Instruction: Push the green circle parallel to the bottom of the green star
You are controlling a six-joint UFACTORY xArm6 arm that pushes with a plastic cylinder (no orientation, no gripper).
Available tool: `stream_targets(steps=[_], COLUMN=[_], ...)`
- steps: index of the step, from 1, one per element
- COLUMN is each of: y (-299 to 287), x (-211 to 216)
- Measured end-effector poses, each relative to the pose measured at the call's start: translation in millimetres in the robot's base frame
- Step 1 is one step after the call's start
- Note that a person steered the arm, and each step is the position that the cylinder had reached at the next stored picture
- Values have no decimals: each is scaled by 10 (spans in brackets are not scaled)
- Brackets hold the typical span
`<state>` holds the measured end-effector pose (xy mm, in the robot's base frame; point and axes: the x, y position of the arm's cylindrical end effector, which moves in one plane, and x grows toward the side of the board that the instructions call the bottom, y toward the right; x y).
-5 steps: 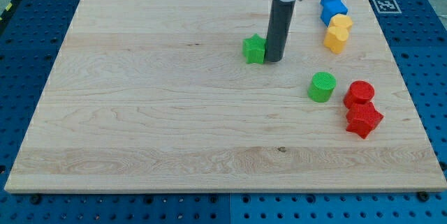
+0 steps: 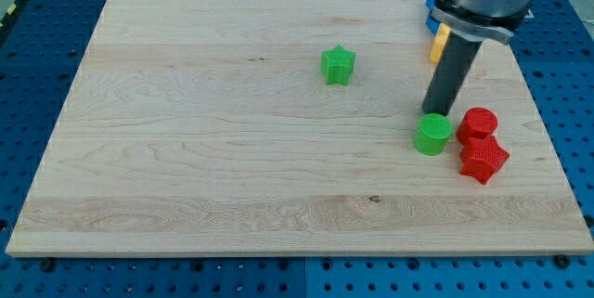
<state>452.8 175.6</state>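
The green circle (image 2: 432, 135) lies on the wooden board (image 2: 213, 149) at the view's right, touching or almost touching the red circle (image 2: 478, 123). The green star (image 2: 339, 65) sits near the board's upper middle, well up and to the left of the green circle. My tip (image 2: 438, 112) is at the green circle's top edge, right against it, to the right of the star and below its level.
A red star-like block (image 2: 484, 160) lies just below the red circle. A blue block (image 2: 431, 6) and a yellow block (image 2: 438, 45) at the top right are mostly hidden behind the arm. The board's right edge is close by.
My tip moved from beside the green star's right side down and right to the green circle's top edge. The green circle has shifted slightly downward. The star stayed put.
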Motion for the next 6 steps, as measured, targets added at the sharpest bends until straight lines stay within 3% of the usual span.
stream_targets(steps=[4, 6], y=[179, -614], x=[475, 486])
